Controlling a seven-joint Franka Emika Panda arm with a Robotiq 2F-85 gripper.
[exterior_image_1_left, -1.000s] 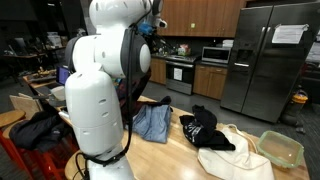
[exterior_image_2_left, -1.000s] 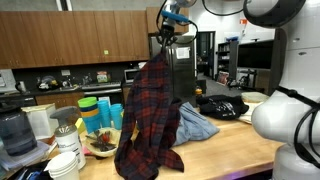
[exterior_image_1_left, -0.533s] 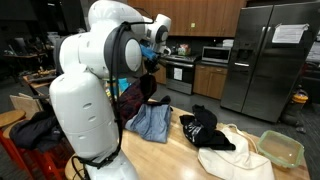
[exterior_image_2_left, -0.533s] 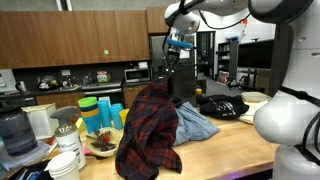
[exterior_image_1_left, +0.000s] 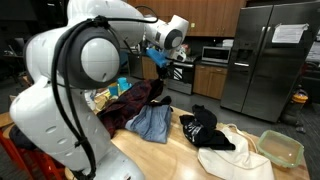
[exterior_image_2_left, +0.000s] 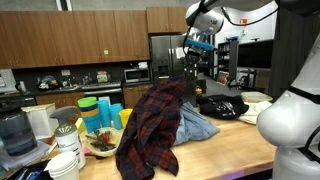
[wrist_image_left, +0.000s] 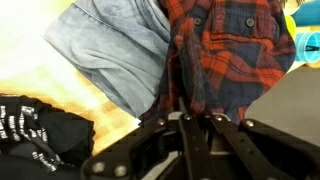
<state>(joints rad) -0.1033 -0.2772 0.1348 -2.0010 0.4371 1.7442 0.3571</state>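
A red and navy plaid shirt (exterior_image_2_left: 150, 125) hangs from my gripper (exterior_image_2_left: 193, 66), which is shut on a pinch of its cloth; most of the shirt slumps over the wooden table's (exterior_image_2_left: 225, 142) end. In the wrist view the plaid shirt (wrist_image_left: 235, 50) runs down between the black fingers (wrist_image_left: 165, 140) of the gripper (wrist_image_left: 190, 128). From the opposite side, the gripper (exterior_image_1_left: 161, 64) is above the shirt (exterior_image_1_left: 130, 100). A light denim garment (wrist_image_left: 110, 45) lies right beside the shirt, seen in both exterior views (exterior_image_1_left: 152, 122) (exterior_image_2_left: 196, 122).
A black printed garment (exterior_image_1_left: 205, 128) (exterior_image_2_left: 222, 107) (wrist_image_left: 40, 125) lies past the denim. A white bag (exterior_image_1_left: 235, 155) and a green container (exterior_image_1_left: 280, 148) sit farther along the table. Stacked cups (exterior_image_2_left: 95, 115) and a bowl of utensils stand on the same table.
The gripper has come down and across toward the denim, still shut on the shirt. The shirt, hanging tall a second ago, now droops low and spreads over the table.
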